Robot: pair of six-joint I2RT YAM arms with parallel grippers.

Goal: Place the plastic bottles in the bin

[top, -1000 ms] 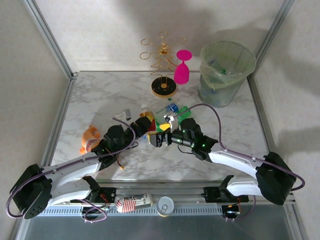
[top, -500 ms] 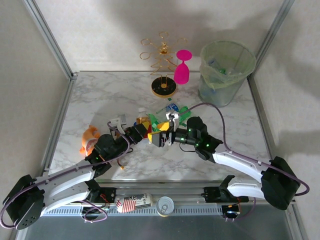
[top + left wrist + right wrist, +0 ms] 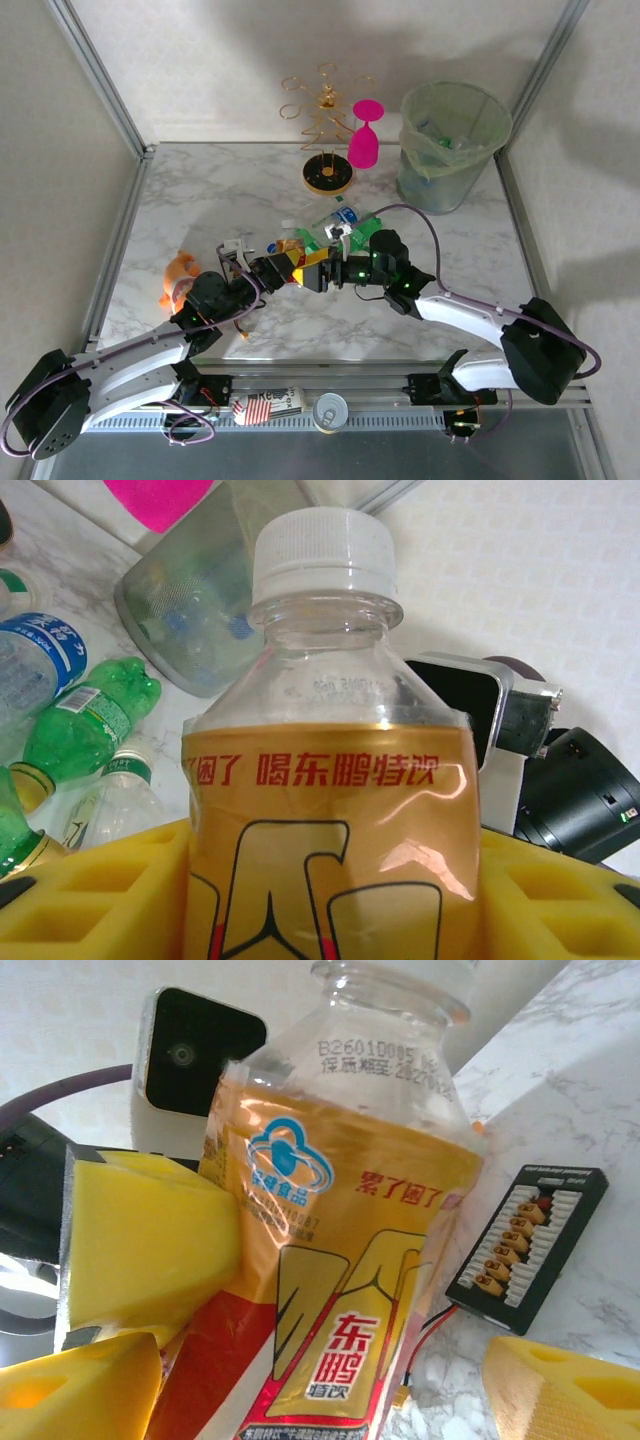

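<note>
Clear bottle (image 3: 330,810), glossy orange label
Yellow foam pads (image 3: 90,890) of my left gripper (image 3: 284,262) clamp it; my right gripper (image 3: 317,274), at four o'clock, gapes around it.

The 2 arms are meeting over the middle of the marble table (image 3: 200,200). The left gripper (image 3: 278,265) is holding a yellow-labelled bottle (image 3: 292,250), and the right gripper (image 3: 320,272) is facing it, just beside the bottle. Other bottles (image 3: 340,222) are lying clustered just behind. The bin (image 3: 432,180) is standing at the far right corner.

bottle (image 3: 340,1260) label 东鹏特饮, 累了困了, neck stamped B26010005
</note>
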